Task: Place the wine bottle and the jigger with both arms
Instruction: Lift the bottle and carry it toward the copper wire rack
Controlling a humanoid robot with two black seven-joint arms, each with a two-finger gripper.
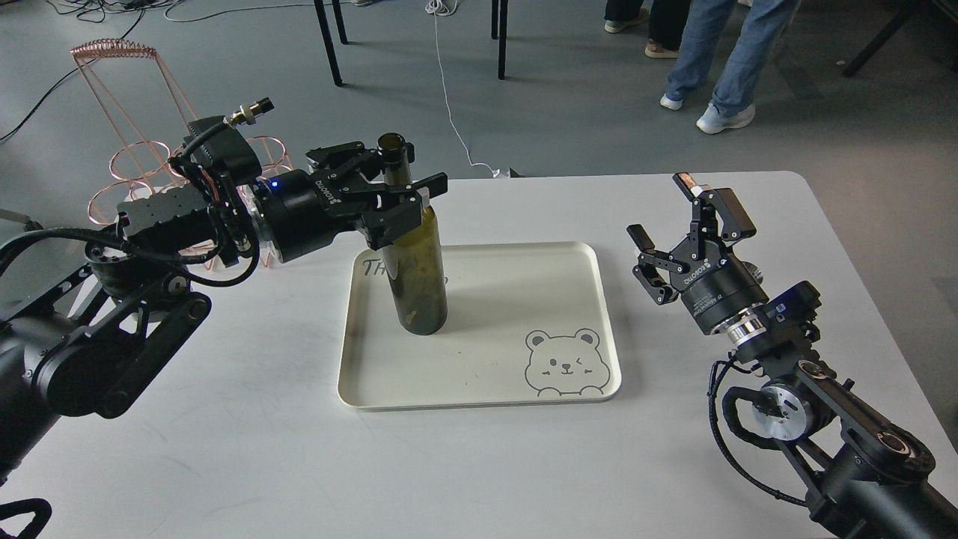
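The wine bottle point(418, 269) is dark olive-green and stands upright on the left part of a cream tray point(509, 299). My left gripper point(403, 171) comes in from the left at the height of the bottle's neck. Its fingers point(419, 189) straddle the neck and shoulder and are closing on the bottle. My right gripper point(664, 211) is open and empty above the table, to the right of the tray, pointing up and away. The jigger is out of view.
The tray has a bear drawing point(563, 363) at its front right corner. A copper wire rack point(138, 105) stands behind my left arm on the table's back left corner. People's legs point(711, 60) and chair legs point(329, 37) are on the floor beyond the white table point(224, 449).
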